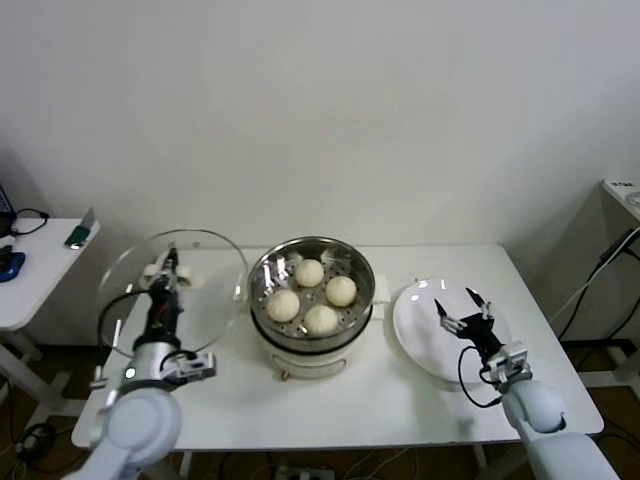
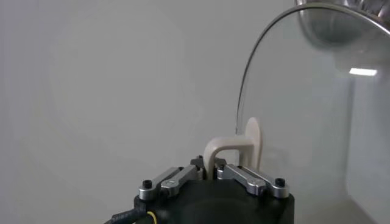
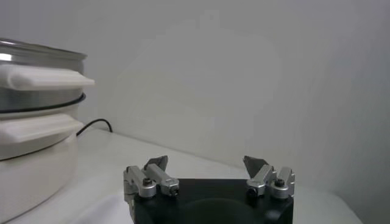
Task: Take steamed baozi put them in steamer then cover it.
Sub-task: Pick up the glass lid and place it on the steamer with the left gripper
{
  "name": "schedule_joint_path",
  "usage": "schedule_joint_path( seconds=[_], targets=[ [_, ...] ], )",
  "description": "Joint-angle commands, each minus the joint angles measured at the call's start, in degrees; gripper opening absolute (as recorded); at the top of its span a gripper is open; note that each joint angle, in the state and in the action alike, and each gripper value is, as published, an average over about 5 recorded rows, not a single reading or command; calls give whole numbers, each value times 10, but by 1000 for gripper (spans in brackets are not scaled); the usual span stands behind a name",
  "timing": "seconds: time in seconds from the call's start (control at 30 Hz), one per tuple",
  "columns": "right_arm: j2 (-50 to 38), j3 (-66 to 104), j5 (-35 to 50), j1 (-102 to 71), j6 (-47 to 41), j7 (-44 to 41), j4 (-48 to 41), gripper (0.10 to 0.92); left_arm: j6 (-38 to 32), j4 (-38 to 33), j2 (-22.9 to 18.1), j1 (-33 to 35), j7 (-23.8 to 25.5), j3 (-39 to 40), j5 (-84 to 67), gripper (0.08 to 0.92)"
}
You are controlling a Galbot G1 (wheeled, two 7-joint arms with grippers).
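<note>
Several steamed baozi (image 1: pixel 310 272) lie in the steel steamer (image 1: pixel 268 266) on its white pot base at the table's middle. My left gripper (image 1: pixel 171 262) is shut on the cream handle (image 2: pixel 226 148) of the glass cover (image 1: pixel 205 300), holding it tilted in the air to the left of the steamer. In the left wrist view the cover's metal rim (image 2: pixel 256 52) curves upward from the gripper (image 2: pixel 207 170). My right gripper (image 1: pixel 464 308) stands open and empty over the white plate (image 1: pixel 418 325), right of the steamer (image 3: pixel 36 76). Nothing lies between its fingertips (image 3: pixel 206 163).
A side table (image 1: pixel 35 270) with small items stands at the far left. A cable (image 3: pixel 94 125) runs on the tabletop behind the pot. The table's front strip (image 1: pixel 350 400) is bare white surface.
</note>
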Motion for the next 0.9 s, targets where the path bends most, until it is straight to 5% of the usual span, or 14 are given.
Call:
schedule_joint_path(
  seconds=[0.03,0.57,0.9],
  targets=[
    [1,-8,-4,20,-3,2,-14,823,87,19,-57,-160,97,207,65,158],
    [16,0,-25,27,4,2,-37,823,87,166,-247,-260,152,257,173,158],
    [18,8,-33,27,9,-3,-47,823,87,221,-299,-245,150,245,190,158]
  ],
)
